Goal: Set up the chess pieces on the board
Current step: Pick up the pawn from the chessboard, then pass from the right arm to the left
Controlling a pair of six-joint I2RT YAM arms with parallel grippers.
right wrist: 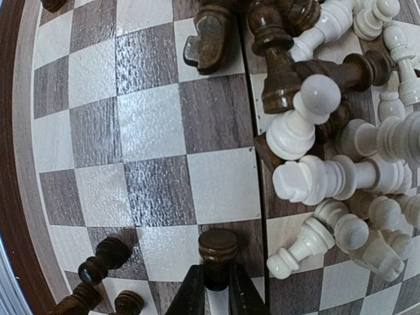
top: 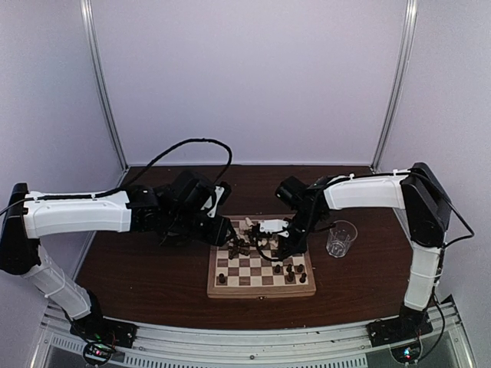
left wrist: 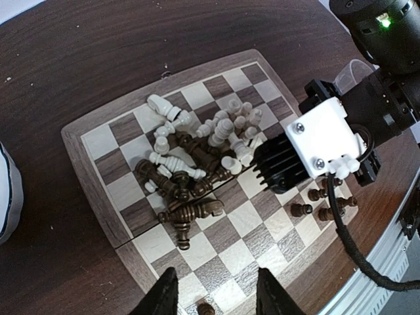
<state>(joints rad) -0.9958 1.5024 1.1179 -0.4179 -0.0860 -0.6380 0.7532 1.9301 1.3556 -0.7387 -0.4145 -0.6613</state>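
Right gripper (right wrist: 216, 274) pinches a dark pawn (right wrist: 218, 244), heaped chess pieces (right wrist: 328, 177) at its two o'clock on the board (right wrist: 157, 125); left gripper (left wrist: 215, 281) hangs part-open, empty.

I see a dark brown wooden desk (top: 138, 268). The board (top: 257, 293) lies flat on it, about mid-width and closer to the near edge than the far one. Just beside the board's far right corner, a clear drinking glass (top: 341, 238) stands upright on the desk
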